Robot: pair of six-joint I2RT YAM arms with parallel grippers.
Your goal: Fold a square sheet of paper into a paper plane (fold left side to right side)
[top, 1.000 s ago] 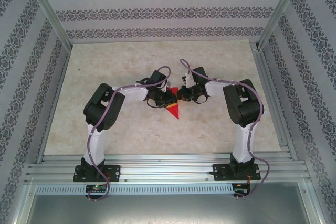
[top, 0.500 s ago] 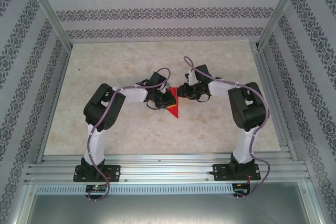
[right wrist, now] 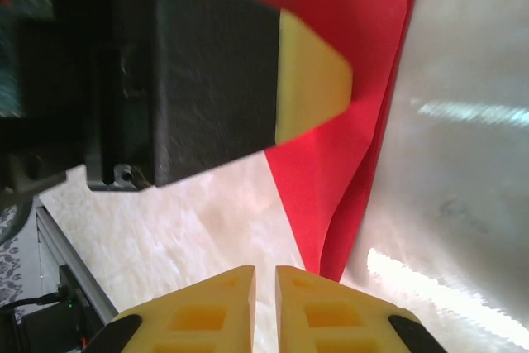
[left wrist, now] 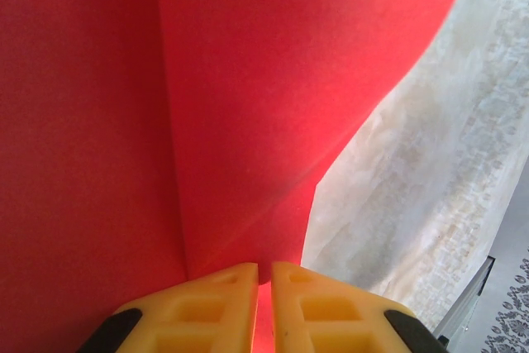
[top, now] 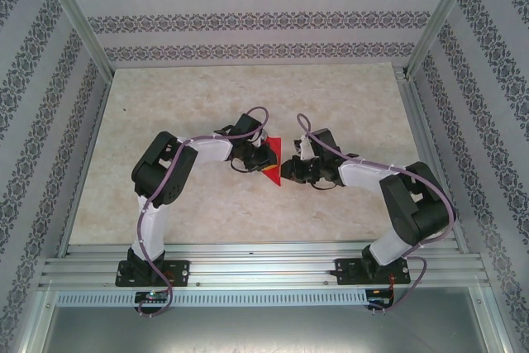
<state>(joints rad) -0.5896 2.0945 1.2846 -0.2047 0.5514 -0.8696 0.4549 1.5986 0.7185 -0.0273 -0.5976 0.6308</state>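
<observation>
near the middle of the pale marbled tabletop point(top: 198, 204), between the two arms, lies the thin bright red sheet of paper point(top: 273, 174), creased into a narrow shape whose point faces the arm bases. the left gripper point(left wrist: 264, 287) has its yellow fingertips pressed nearly together on an edge of the sheet, with red showing in the slit between them, so it is pinching the paper. a long crease runs up the sheet away from that grip, and the flap to the right of it bows up off the table. the right gripper point(right wrist: 264, 295) sits low at the pointed end, its fingers almost together with nothing seen between them. the paper's tip lies just beside its right finger, and whether they touch cannot be told

judging from this, the left flap is already over to the right, and the step in hand is holding it still while the right gripper works along the right edge. to do it well, the left gripper should keep the pinched edge still so that the edges meet squarely. the right gripper would best press down on the point to stop the sheet sliding or turning, then run along the fold to sharpen it. a hard pull risks tearing or skewing such thin paper

no tray, box or bowl stands on the table, so nothing sits inside anything
</observation>
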